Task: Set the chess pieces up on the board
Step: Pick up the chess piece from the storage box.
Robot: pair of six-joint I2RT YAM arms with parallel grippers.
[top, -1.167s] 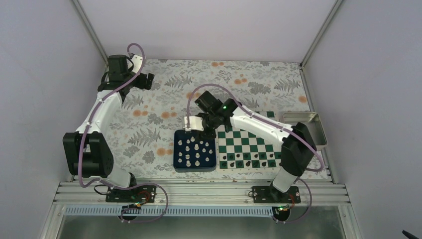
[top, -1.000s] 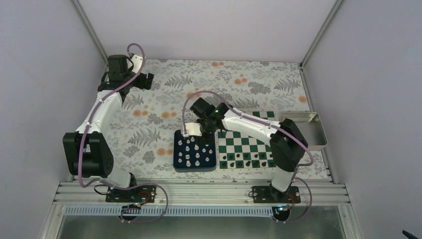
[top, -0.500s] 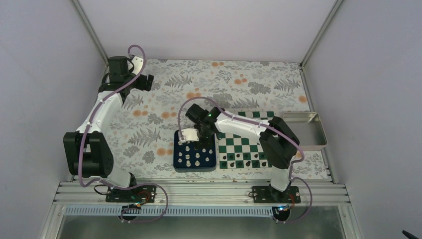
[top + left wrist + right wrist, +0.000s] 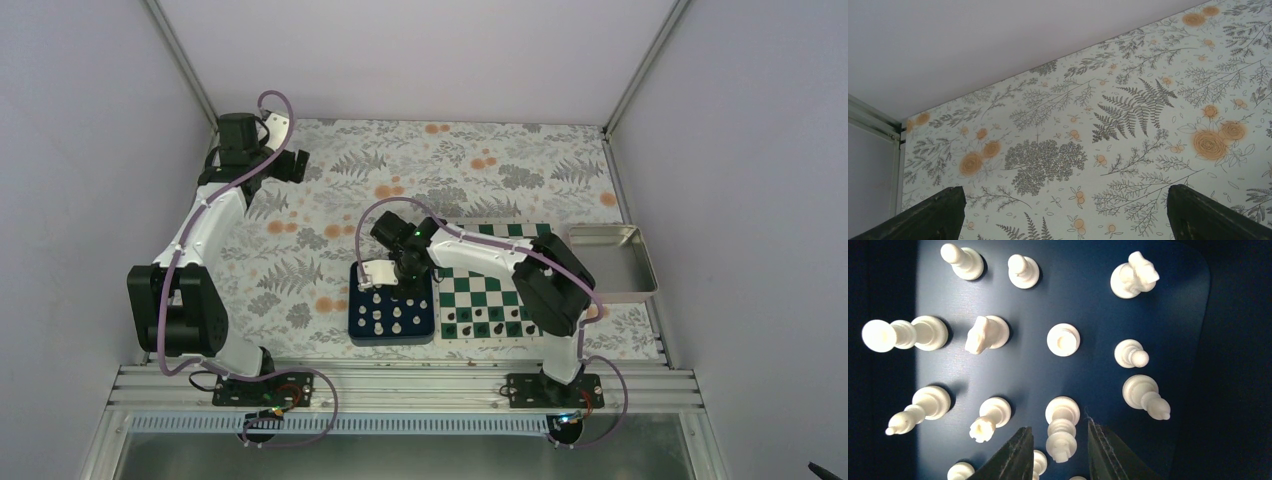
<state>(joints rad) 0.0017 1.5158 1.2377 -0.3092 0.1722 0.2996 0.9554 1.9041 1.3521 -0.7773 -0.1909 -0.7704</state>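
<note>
Right gripper is down over the dark blue tray, jaws narrowed either side of one upright white piece. There's a sliver of gap on each side, so it's not clamped yet. Tight spot though: another piece sits right beside one finger, and a crown-topped one is just past that. The other chess pieces stand spread over the tray, which butts against the left edge of the board. Left gripper hangs wide open over the floral cloth, far left, well apart.
</note>
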